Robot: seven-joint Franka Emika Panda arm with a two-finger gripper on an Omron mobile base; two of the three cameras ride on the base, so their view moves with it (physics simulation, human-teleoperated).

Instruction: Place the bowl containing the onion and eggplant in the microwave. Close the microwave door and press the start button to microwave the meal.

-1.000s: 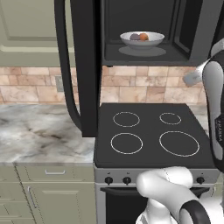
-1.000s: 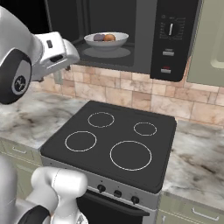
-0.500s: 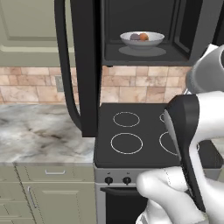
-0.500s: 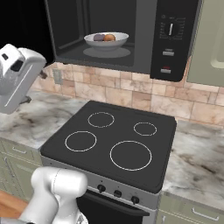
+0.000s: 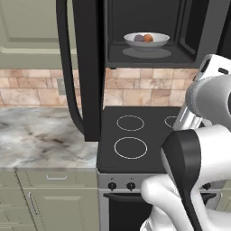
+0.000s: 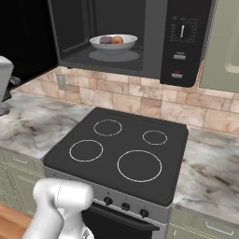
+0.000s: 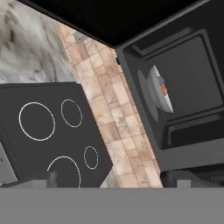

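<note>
The white-grey bowl point(image 5: 146, 39) sits inside the black microwave point(image 6: 154, 28), on the floor of its dark cavity. The reddish-brown onion point(image 5: 149, 38) and the purple eggplant point(image 5: 139, 38) lie in it side by side. The same bowl point(image 6: 113, 42) shows in the right base view, and edge-on as the bowl point(image 7: 159, 92) in the rolled hand view. The microwave door point(image 5: 86, 67) stands swung wide open, its curved bar handle point(image 5: 64, 63) facing out. My gripper point(image 7: 116, 183) is open, holds nothing, and hangs well back from the cavity, over the stove.
The black stovetop point(image 6: 119, 147) with white rings lies under the microwave, with marble counter point(image 5: 40, 137) on both sides. The microwave control panel point(image 6: 183, 44) is right of the cavity. My bulky arm point(image 5: 198, 149) fills the lower right of the left base view.
My arm has swung down and away from the microwave, and the hand has slid to the left edge of the right base view. The bowl and the door have not moved.
</note>
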